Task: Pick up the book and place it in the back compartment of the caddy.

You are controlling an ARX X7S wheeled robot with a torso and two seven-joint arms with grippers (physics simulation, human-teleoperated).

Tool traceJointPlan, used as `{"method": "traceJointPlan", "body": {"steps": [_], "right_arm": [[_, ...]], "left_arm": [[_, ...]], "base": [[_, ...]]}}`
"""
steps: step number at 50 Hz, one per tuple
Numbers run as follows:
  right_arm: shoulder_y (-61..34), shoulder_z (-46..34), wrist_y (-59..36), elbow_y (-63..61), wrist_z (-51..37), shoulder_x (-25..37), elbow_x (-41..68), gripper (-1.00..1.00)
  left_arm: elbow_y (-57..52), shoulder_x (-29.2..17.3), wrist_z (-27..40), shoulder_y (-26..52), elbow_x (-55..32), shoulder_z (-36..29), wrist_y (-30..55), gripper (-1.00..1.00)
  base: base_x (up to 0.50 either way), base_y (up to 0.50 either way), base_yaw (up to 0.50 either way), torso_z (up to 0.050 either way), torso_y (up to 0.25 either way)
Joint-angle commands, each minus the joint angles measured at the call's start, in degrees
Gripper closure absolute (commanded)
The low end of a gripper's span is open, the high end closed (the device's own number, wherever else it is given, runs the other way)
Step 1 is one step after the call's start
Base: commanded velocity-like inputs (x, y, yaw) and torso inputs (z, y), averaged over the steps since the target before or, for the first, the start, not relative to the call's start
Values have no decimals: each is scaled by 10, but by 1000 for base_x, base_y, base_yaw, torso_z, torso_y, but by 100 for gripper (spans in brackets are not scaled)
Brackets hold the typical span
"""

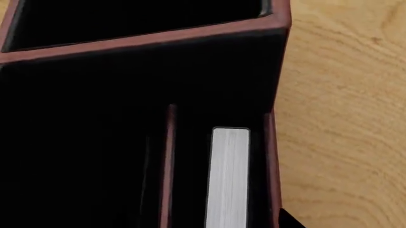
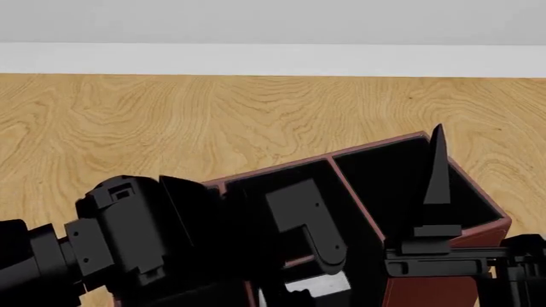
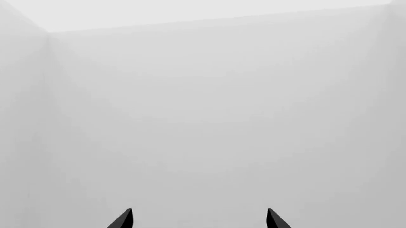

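Right gripper (image 3: 199, 219) raised over the right side of the caddy (image 2: 401, 144) in the head view, jaws spread wide, two dark tips pointing up at a blank pale wall, holding and touching nothing. Left gripper (image 2: 298, 281) low in the head view, sunk among the caddy's cells at bottom centre behind its own black wrist housing; jaws mostly hidden there but tips just visible at the bottom edge of the left wrist view, spread wide apart.

Book (image 1: 228, 178) standing on edge in a narrow cell of the caddy (image 1: 146, 40), grey-white page edge facing the left wrist camera, long axis running parallel to the thin red divider (image 1: 169, 166) just beside it and to the caddy's outer wall on its other side. Sliver of the same pale face visible in the head view at bottom centre, next to the left gripper. Caddy sitting slantwise on the light wood-grain counter (image 2: 213, 121).
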State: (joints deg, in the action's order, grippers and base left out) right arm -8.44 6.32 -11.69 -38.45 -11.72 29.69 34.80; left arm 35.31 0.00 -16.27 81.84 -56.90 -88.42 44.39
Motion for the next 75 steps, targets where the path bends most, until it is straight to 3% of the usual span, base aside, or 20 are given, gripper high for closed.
{"method": "traceJointPlan", "body": {"steps": [1,14,29,51,75], "right_arm": [[-1,-2,0,-1,-1,1,1,-100],[0,-2,1,-1,-2,2,2,-100],[-3,-8,2,2,-2,2,-1,-100],[0,-6,6,4,-3,4,0,-100],[-8,-18,2,10,-4,5,-4,-100]], "left_arm": [[-1,0,7,14,-8,0,-9,-100],[2,0,23,30,-5,-1,-30,-100],[20,0,32,48,-21,0,-124,-100],[47,-2,65,56,3,-1,-166,-100],[-157,-139,226,49,-13,42,-172,-100]], "base": [[0,0,0,0,0],[0,0,0,0,0],[0,0,0,0,0],[0,0,0,0,0],[0,0,0,0,0]]}}
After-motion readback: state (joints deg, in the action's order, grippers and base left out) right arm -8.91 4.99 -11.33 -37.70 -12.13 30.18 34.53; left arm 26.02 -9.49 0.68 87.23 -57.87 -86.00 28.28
